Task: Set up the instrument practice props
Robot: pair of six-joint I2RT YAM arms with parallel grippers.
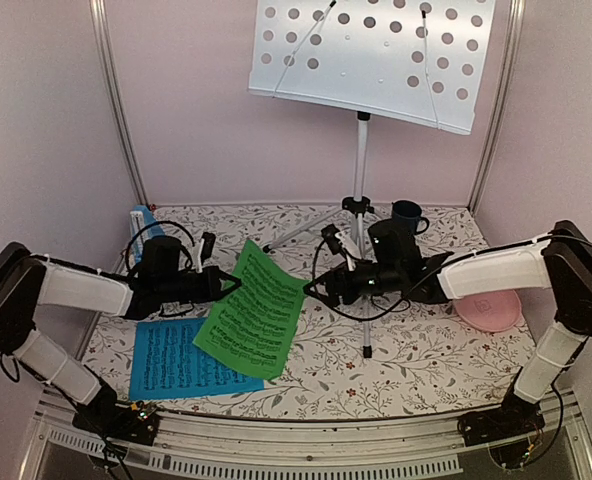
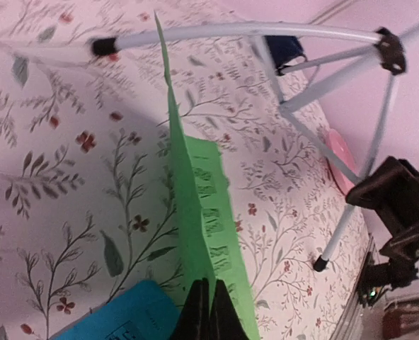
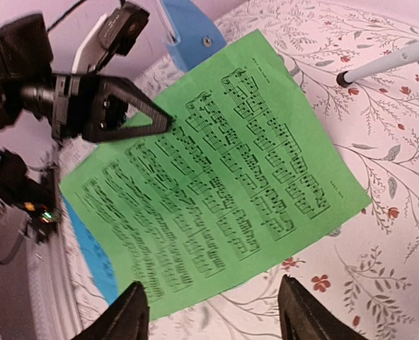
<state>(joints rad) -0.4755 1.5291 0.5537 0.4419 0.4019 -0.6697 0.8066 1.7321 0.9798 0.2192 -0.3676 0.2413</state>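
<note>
The green sheet [image 1: 251,312] is tilted up, one edge pinched in the left claw [image 1: 233,285], whose fingers [image 2: 208,312] are pressed together on the paper. Whether its lower edge touches the table is unclear. The right claw [image 3: 216,315] faces it from the opposite side, fingers apart and holding nothing. Below the left claw lies the blue sheet [image 1: 181,358], partly covered by the green one. Behind that claw's arm the blue metronome [image 1: 141,222] is mostly hidden. The music stand [image 1: 359,160] rises behind the right claw, its desk cut off at the top. The right arm partly hides the mug [image 1: 407,214] and the pink plate [image 1: 491,310].
</note>
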